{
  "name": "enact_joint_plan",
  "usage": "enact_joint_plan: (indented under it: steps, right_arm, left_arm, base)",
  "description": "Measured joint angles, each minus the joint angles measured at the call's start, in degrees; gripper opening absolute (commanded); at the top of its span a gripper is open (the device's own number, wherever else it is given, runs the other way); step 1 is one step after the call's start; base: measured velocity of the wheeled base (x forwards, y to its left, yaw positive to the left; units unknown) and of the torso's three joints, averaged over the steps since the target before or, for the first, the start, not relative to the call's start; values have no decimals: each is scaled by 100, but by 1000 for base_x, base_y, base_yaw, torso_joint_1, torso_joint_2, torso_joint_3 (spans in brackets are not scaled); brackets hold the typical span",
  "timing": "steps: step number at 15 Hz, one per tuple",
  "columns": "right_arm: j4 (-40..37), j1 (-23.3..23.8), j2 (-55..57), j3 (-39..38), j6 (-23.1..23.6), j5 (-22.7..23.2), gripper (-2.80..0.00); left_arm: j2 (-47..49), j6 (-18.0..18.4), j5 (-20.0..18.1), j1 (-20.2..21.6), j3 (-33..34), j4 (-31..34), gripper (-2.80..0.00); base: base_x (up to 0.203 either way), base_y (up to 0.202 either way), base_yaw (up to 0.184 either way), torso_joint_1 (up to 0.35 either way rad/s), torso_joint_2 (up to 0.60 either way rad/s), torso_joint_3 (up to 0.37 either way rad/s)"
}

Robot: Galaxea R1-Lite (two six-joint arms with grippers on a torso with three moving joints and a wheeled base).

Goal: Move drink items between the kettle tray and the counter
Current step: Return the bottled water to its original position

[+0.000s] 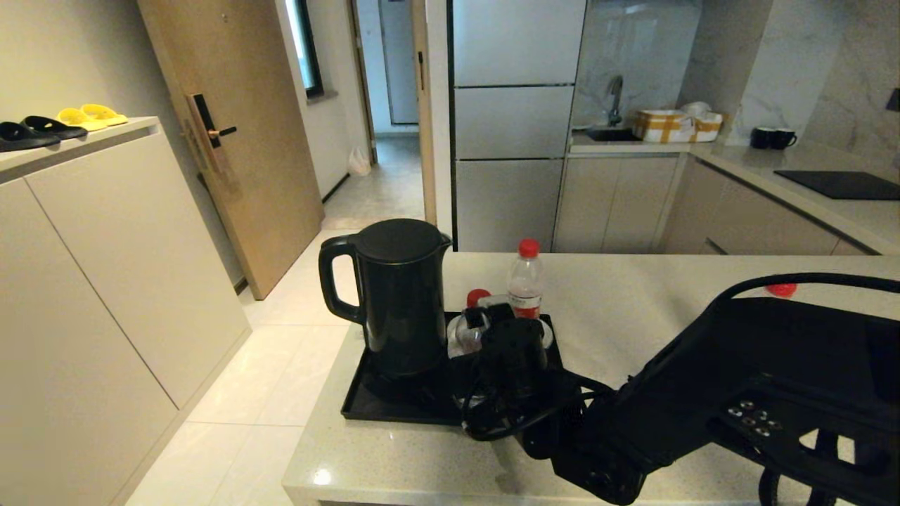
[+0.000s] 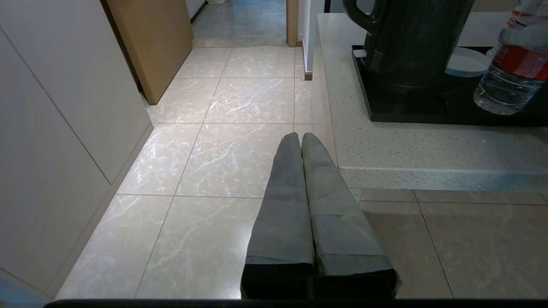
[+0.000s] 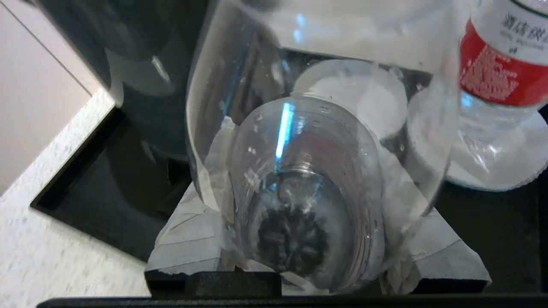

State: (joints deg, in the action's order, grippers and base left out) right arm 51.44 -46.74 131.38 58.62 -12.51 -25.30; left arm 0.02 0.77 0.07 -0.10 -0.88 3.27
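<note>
My right gripper (image 1: 500,336) is shut on a clear water bottle (image 3: 299,141) with a red cap (image 1: 478,296). It holds the bottle tilted low over the glossy black kettle tray (image 1: 383,406). The taped fingers (image 3: 192,239) press both sides of the bottle. I cannot tell whether its base touches the tray. A second bottle (image 1: 526,282) stands upright on a white saucer (image 3: 509,171) at the tray's back right. A third red cap (image 1: 782,289) peeks over my right arm, on the beige counter (image 1: 633,295). My left gripper (image 2: 301,137) hangs shut and empty over the floor, beside the counter.
The black kettle (image 1: 401,302) fills the tray's left half, close to the held bottle. Another white saucer (image 2: 464,64) lies on the tray behind it. The counter's left edge (image 2: 332,128) drops to the tiled floor. A cabinet with slippers (image 1: 63,123) stands far left.
</note>
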Motion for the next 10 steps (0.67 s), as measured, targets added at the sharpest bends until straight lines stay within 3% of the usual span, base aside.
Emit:
enact_joint_plan:
  steps: [8,9,10]
  right_arm:
    - [4,27,203,101,-5,-91,-280]
    - [-24,27,204,107,-1,-104,0]
    - [-29,27,204,107,6,-147,0]
  left_arm:
    - [0,0,0,0,0,1,-280]
    - [0,1,2,0,0,1,-280]
    - [0,0,0,5,0,1,-280]
  base:
    - [0,0,0,0,0,0]
    - [0,0,0,0,0,0]
    - [0,0,0,0,0,0]
